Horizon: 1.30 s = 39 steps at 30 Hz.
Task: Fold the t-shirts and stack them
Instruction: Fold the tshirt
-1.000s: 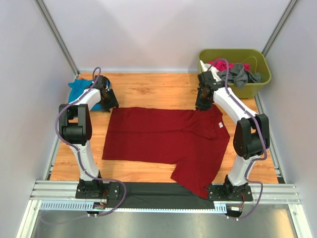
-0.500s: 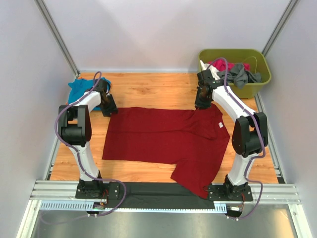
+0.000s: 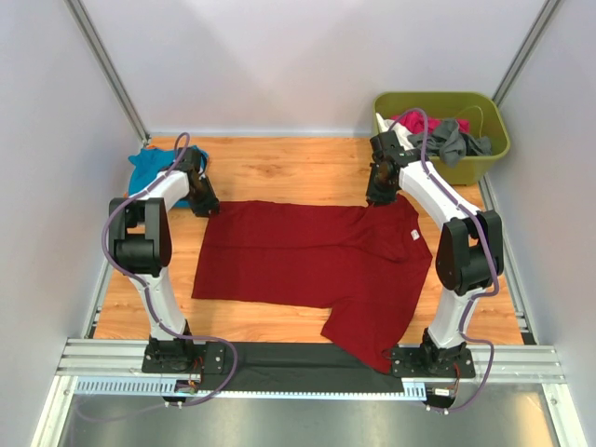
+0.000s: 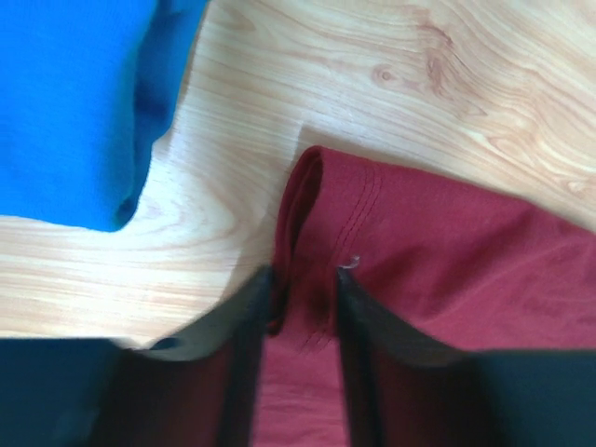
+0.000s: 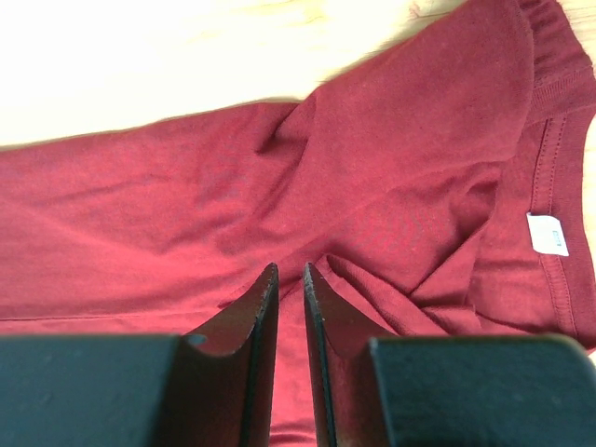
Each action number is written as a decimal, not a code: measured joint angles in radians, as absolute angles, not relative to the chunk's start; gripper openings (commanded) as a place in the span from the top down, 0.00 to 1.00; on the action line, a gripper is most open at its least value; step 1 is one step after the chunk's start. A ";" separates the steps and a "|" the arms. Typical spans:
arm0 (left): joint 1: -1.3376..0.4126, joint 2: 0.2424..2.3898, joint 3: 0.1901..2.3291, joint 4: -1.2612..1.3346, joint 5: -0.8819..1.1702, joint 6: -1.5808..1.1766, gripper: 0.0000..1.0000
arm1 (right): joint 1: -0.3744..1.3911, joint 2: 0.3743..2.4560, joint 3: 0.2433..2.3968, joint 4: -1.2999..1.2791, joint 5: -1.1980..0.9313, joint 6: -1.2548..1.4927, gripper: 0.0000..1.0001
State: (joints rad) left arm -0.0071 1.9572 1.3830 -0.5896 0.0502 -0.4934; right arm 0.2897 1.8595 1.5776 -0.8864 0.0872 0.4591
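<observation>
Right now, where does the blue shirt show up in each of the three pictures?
Top external: the teal-blue shirt lies on the left side, above mid-height.
Left wrist: it fills the upper left corner.
Right wrist: not in it.
Shared landmark: the dark red shirt, seen in all three views.

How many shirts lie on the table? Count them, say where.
2: the dark red shirt spread across the middle, the teal-blue shirt at the far-left corner. The green bin may hide more.
</observation>
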 measured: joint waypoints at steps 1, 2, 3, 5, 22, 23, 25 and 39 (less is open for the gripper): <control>-0.007 1.956 1.385 -0.591 0.048 -0.493 0.52 | 0.290 1.860 1.578 -0.886 0.087 0.459 0.82; -0.007 1.954 1.385 -0.591 0.044 -0.495 0.52 | 0.290 1.860 1.578 -0.886 0.087 0.459 0.82; -0.007 1.952 1.385 -0.592 0.043 -0.496 0.49 | 0.290 1.860 1.578 -0.886 0.087 0.459 0.82; -0.007 1.944 1.385 -0.595 0.041 -0.495 0.49 | 0.290 1.860 1.578 -0.886 0.087 0.459 0.82; -0.027 1.906 1.385 -0.591 0.044 -0.502 0.57 | 0.300 1.864 1.578 -0.888 0.088 0.466 0.82; -0.027 1.906 1.385 -0.591 0.043 -0.502 0.56 | 0.301 1.864 1.578 -0.890 0.088 0.466 0.82; -0.027 1.906 1.385 -0.592 0.035 -0.500 0.54 | 0.301 1.864 1.578 -0.893 0.088 0.467 0.82; -0.028 1.910 1.385 -0.589 0.038 -0.499 0.57 | 0.307 1.865 1.591 -0.901 0.088 0.474 0.82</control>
State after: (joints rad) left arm -0.0280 1.9102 1.3849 -0.5888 0.0383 -0.4988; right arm 0.3065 1.8652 1.5909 -0.9012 0.0879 0.4744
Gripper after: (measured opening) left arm 0.414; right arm 0.181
